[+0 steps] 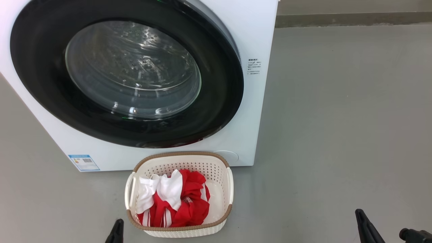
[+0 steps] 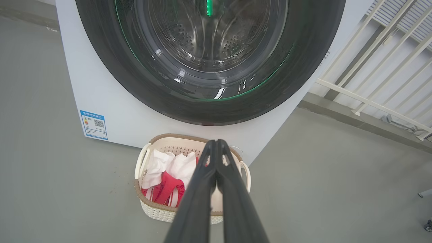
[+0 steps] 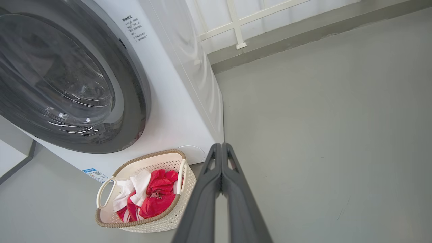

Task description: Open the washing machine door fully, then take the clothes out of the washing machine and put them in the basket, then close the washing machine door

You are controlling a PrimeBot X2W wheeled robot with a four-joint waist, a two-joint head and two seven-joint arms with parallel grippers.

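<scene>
The left gripper [image 2: 216, 144], a pair of long dark fingers, is clenched tip to tip on nothing and hangs above the floor just short of the small cream-white perforated plastic basket [image 1: 179, 153] with a brown woven-look rim. The right gripper [image 3: 221, 146] is likewise pressed closed and empty, off to the basket's right over bare floor and well apart from everything.

Inside the basket lie the clothes [image 1: 189, 202], soft red garments with white panels and stripes, bunched toward its left side and leaving part of the pale bottom showing on the right. The basket stands on the floor just in front of the big white front-loading washing machine [image 1: 251, 114], below the washing machine door [image 1: 133, 71], a large round door with a wide glossy black rim and a bulging clear glass window. The door looks shut against the front panel. Through the glass the perforated steel drum appears bare, though reflections hide part of it.

By that reading every step looks done: door opened, laundry moved, door closed, with nothing plainly left beyond confirming the latch has caught.

Around it are a small blue label [image 1: 83, 162] low on the washer's front, a round white cap [image 1: 232, 156] just behind the basket, a green glow [image 2: 209, 6] at the top of the window, the smooth grey floor [image 1: 337, 135] and a white railing [image 2: 371, 104] beyond the machine. Nothing stands in either arm's way
</scene>
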